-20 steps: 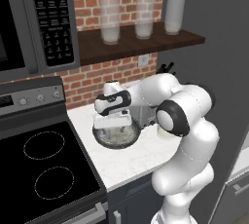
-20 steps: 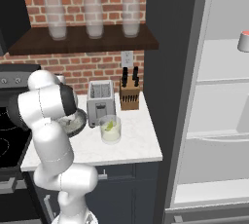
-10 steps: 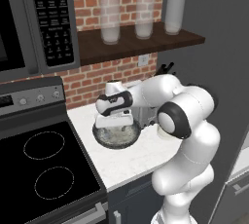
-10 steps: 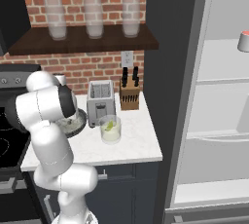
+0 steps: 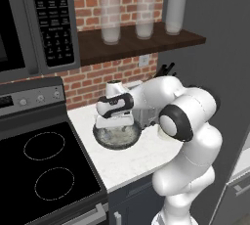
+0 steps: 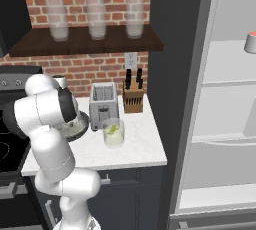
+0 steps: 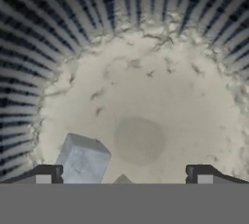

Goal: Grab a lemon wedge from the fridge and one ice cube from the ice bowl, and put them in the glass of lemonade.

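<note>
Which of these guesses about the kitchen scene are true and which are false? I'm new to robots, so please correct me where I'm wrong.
1. The gripper hangs over the ice bowl with its jaws open. True.
2. An ice cube lies in the bowl beside one fingertip. True.
3. The glass of lemonade stands on the stove. False: it stands on the white counter, in front of the toaster.
4. The fridge is closed. False: its door is open and the white shelves show.
5. Something yellow-green sits in the glass of lemonade. True.
6. The gripper holds the ice cube. False: nothing is between its fingers.
</note>
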